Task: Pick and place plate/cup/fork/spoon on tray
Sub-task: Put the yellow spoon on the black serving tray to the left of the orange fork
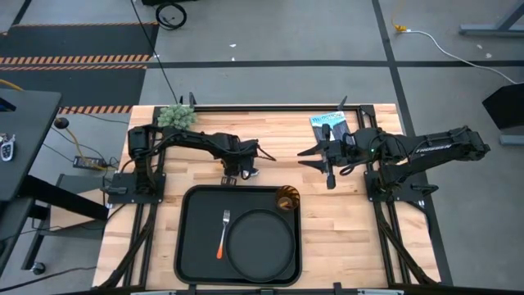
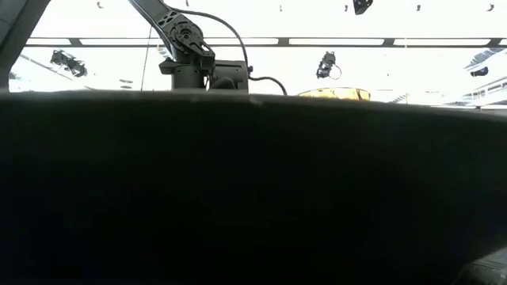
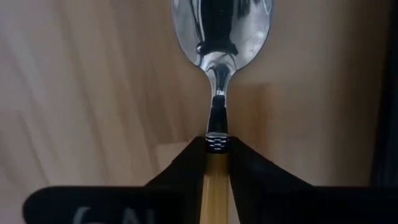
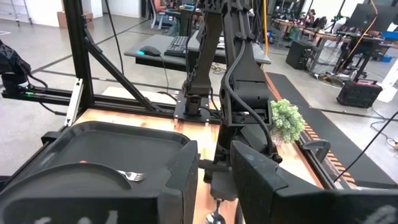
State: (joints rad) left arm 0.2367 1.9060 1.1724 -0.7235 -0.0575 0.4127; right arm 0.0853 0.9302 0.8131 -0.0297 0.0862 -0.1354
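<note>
The black tray (image 1: 190, 238) lies at the table's near middle. On it are the round dark plate (image 1: 260, 242), the fork (image 1: 223, 233) to the plate's left, and the amber cup (image 1: 286, 199) in the tray's far right corner. My left gripper (image 1: 237, 174) hangs just beyond the tray's far edge, shut on the spoon (image 3: 221, 37). My right gripper (image 1: 304, 159) is open and empty above the bare wood to the right of it. In the low view the tray's wall (image 2: 253, 190) hides nearly everything. The cup's rim (image 2: 333, 93) shows above it, along with an arm and the ceiling lights. My left gripper (image 3: 216, 146) pinches the spoon's orange handle (image 3: 214, 180) between its two fingers, at the end next to the silver neck. The fingers point down and stand across the spoon, which lies about flat. The bowl (image 3: 222, 25) sticks out sideways from the fingers, about level over the wood. Whether it touches the table I cannot tell.
A small green plant (image 1: 176, 116) stands at the table's far left, and a blue booklet (image 1: 329, 123) lies at the far right. The two arm bases stand at the table's left and right sides. Bare wood lies right of the tray (image 1: 352, 238).
</note>
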